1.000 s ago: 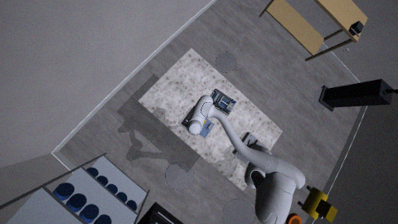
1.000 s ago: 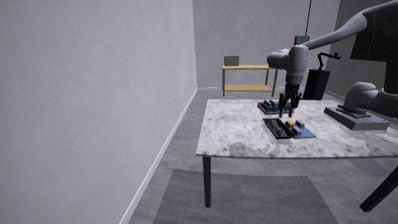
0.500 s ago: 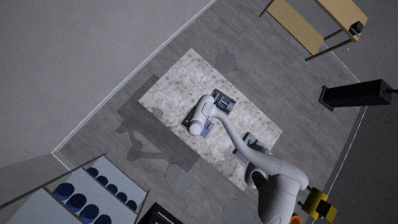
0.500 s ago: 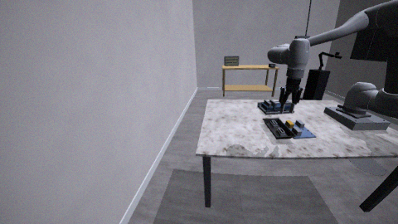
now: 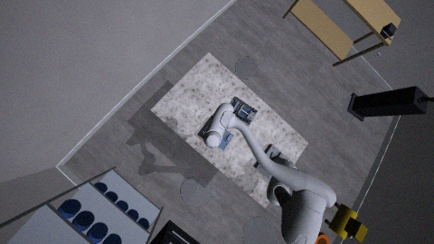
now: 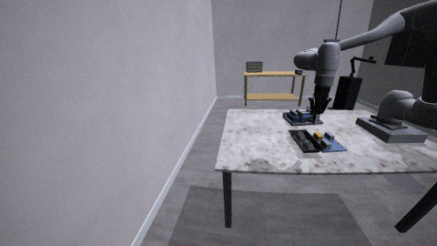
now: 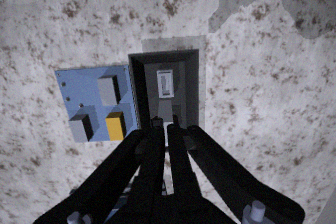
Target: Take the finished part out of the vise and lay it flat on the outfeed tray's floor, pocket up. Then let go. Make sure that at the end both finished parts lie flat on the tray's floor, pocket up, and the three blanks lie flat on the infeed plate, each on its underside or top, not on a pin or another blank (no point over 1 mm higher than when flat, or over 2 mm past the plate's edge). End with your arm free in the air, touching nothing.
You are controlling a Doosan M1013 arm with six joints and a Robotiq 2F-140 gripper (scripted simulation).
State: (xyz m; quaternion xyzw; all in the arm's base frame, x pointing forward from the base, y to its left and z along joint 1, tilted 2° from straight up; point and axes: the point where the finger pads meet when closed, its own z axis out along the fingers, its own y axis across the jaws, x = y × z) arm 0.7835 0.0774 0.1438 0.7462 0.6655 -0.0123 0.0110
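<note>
In the wrist view my gripper (image 7: 165, 109) is shut with nothing between the fingers, and it hangs above the near end of the dark outfeed tray (image 7: 167, 95). A grey part with a pale pocket (image 7: 165, 83) lies flat on the tray floor, pocket up. Below it, the tray floor is partly hidden behind my fingertips. Left of the tray is a blue baseplate (image 7: 96, 105) with two grey blocks and a yellow block (image 7: 115, 125). In the side view the gripper (image 6: 317, 109) is well above the tray (image 6: 306, 140). From overhead, my wrist (image 5: 212, 137) covers the tray.
A second dark fixture (image 6: 301, 117) stands farther back on the table; it also shows in the overhead view (image 5: 244, 109). My arm's base plate (image 6: 391, 132) is at the table's right. A wooden bench (image 6: 273, 84) stands by the far wall.
</note>
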